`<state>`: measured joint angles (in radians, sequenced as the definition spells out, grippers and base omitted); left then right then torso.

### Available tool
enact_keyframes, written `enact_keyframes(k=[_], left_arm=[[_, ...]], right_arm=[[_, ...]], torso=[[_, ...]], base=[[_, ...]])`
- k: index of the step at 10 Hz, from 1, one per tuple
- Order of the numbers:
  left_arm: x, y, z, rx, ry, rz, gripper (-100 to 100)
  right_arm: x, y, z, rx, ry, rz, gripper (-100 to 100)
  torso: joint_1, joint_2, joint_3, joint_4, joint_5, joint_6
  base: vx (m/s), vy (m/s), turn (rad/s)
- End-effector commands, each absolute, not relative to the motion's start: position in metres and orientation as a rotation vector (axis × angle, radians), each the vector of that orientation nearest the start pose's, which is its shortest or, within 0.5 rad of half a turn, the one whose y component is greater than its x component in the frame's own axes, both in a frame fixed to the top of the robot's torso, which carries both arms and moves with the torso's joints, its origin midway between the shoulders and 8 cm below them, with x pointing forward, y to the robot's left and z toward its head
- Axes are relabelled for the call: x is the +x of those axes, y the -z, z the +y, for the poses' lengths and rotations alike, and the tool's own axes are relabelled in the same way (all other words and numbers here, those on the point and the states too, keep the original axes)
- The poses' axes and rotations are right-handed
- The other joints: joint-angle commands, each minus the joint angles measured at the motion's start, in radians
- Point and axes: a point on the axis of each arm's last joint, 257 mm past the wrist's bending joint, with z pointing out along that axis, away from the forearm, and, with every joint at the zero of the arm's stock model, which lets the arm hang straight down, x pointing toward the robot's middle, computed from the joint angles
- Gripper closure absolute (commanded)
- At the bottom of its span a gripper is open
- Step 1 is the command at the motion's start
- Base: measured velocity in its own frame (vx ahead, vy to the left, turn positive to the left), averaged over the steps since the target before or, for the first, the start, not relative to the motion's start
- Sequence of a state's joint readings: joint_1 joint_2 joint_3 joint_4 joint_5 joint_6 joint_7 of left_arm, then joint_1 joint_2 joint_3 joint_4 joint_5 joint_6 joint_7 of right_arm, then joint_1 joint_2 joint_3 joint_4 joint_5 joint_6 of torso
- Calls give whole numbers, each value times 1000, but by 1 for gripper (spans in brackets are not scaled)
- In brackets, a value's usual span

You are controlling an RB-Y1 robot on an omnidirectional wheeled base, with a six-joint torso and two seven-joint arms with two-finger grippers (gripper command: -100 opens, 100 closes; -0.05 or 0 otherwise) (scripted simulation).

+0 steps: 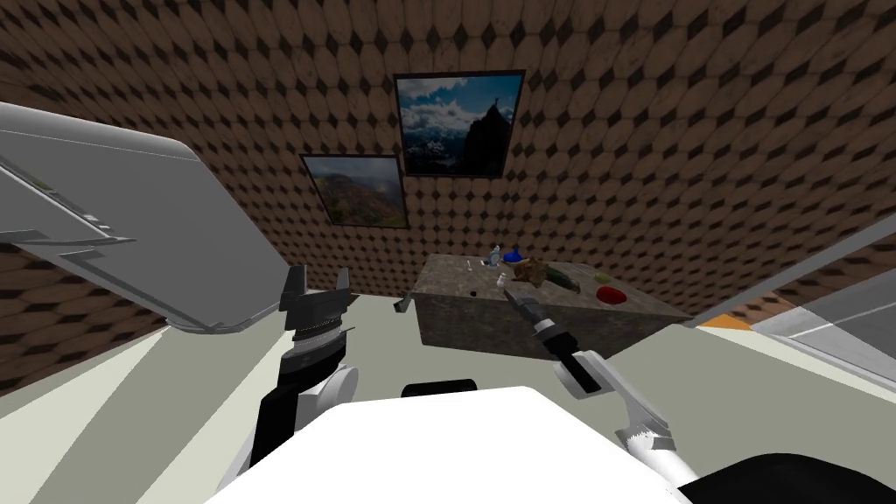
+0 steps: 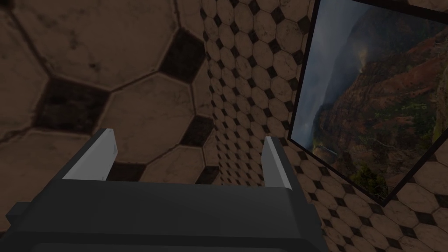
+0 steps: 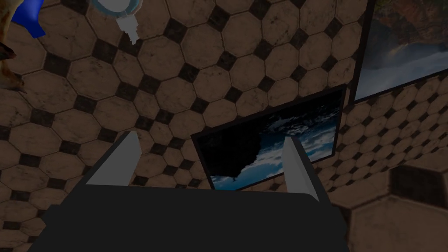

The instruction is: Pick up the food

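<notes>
Brown eight-sided tiles with small dark squares cover the wall (image 1: pixel 656 131), and two framed landscape pictures (image 1: pixel 458 122) (image 1: pixel 357 191) hang on it above a dark, stone-looking bench (image 1: pixel 477 328). On the left a large grey panel (image 1: pixel 149 227) leans over the pale floor (image 1: pixel 219 367), and on the right a second grey slanted panel (image 1: pixel 831 297) closes that side. The food lies across the middle of the bench. It is a brown lump (image 1: pixel 529 271), a dark green long piece (image 1: pixel 562 279) that touches it, and a red round piece (image 1: pixel 612 294) apart from them, toward the right end. The long piece runs away from the lump toward the right and toward the near edge; I cannot tell which end is which. Behind the lump, near the wall, are a blue thing (image 1: pixel 514 255) and just beside it a grey-white thing (image 1: pixel 495 257) with a pale blue ring; I cannot tell if it is a container. A small white piece (image 1: pixel 501 281) lies just beside the tip of the right claw (image 1: pixel 509 295), which hangs over the near left part of the bench, short of the lump, with nothing between them. Its wrist view shows the fingers (image 3: pixel 297 166) wide apart and holding nothing. The left claw (image 1: pixel 319 276) is raised left of the bench, also wide and holding nothing.
</notes>
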<state>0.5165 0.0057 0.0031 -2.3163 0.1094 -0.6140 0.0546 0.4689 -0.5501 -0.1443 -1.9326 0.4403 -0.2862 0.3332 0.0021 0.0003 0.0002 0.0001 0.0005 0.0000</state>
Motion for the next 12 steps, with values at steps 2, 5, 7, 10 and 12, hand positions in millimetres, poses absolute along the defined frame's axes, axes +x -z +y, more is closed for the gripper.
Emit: enact_keyframes(k=[2,5,7,10,12], left_arm=[[312,-55,291,-627,1438,436,0],[312,-55,291,-627,1438,436,0],[312,-55,291,-627,1438,436,0],[312,-55,291,-627,1438,437,0],[312,-55,291,-627,1438,436,0]], right_arm=[[409,184,-394,-104,-119,1582,-100],[406,202,-422,-237,20,1654,-100],[403,211,-438,-305,90,1690,-100],[389,238,-483,-495,274,1790,-100],[382,247,-498,-559,331,1822,-100]], torso=[[0,0,0,0,0,0],[2,-1,0,0,0,0],[4,-2,-1,-1,1,0],[4,-4,-3,-1,1,0],[9,-5,-3,-1,2,0]], base=[[0,61,131],[14,66,84],[31,91,82],[58,108,99],[70,148,72]])
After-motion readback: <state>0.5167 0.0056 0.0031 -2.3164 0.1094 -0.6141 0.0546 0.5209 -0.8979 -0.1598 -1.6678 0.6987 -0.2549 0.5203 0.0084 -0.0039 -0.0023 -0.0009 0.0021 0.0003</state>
